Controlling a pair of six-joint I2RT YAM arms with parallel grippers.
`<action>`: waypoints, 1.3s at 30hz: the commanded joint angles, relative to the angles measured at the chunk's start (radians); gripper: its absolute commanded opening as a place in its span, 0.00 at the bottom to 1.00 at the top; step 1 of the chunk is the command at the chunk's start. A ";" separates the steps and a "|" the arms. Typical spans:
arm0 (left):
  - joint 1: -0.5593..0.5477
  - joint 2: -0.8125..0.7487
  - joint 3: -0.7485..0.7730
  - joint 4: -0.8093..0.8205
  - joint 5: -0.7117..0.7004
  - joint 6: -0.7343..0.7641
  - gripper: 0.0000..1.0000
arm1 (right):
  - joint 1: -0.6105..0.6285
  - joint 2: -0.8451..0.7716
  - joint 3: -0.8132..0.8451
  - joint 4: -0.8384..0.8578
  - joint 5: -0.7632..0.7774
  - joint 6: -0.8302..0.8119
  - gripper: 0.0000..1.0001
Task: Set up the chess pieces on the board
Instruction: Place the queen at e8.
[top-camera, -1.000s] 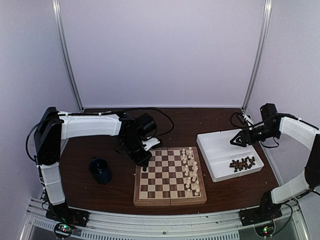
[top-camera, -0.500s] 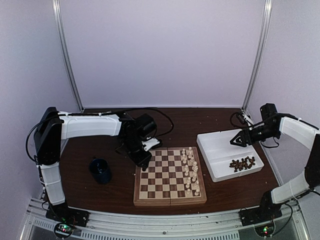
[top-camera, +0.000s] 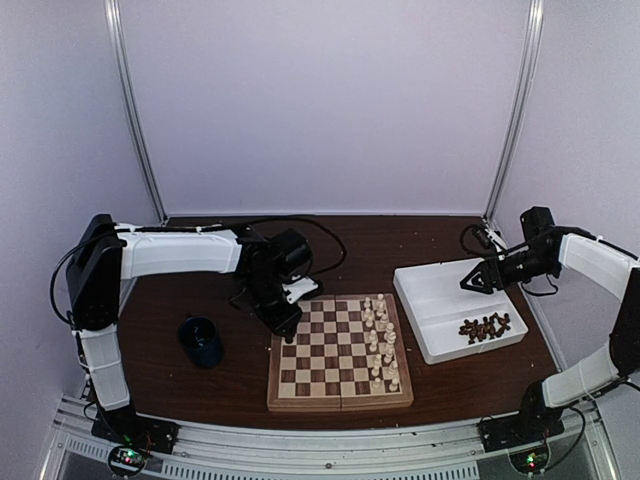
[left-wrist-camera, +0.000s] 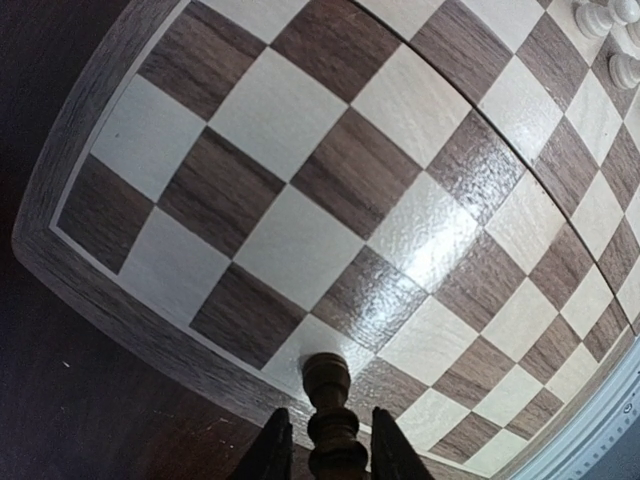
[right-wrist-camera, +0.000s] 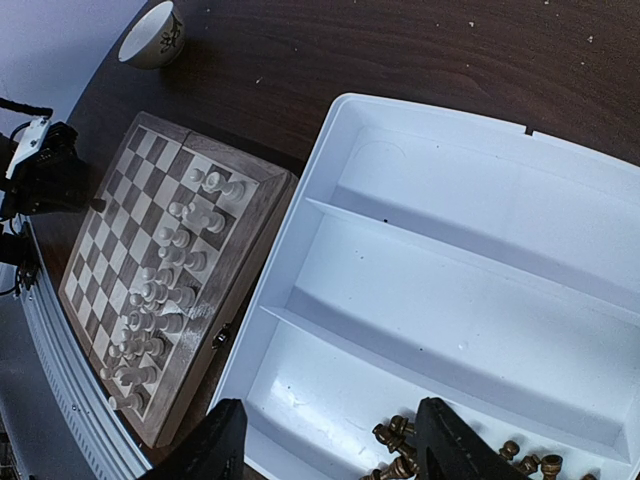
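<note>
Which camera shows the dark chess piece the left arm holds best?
Left wrist view: the dark brown turned wooden chess piece shows close up in the left tool. From above it's a speck; the right wrist view can't resolve it.

Top cam: high, back off near edge of table (top-camera: 180, 385), tilted down+fwd, far; whole scene in frame, board (top-camera: 340, 352) lower centre, tray (top-camera: 440, 285) centre right. L wrist cam: v. close, looks steeply down on one board corner, corner at lower left of frame. R wrist cam: mid range over tray, aimed down+across, board at left of frame. Overlap: board in all 3; tray in top + R wrist.
</note>
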 joint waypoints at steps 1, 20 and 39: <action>0.007 -0.045 -0.009 0.015 0.016 -0.010 0.27 | -0.006 -0.002 0.015 -0.011 -0.015 -0.008 0.62; 0.007 -0.049 -0.015 0.016 0.023 -0.016 0.14 | -0.005 -0.007 0.013 -0.012 -0.018 -0.006 0.62; 0.006 -0.054 -0.015 0.015 0.026 -0.009 0.09 | -0.005 -0.003 0.012 -0.009 -0.017 -0.006 0.62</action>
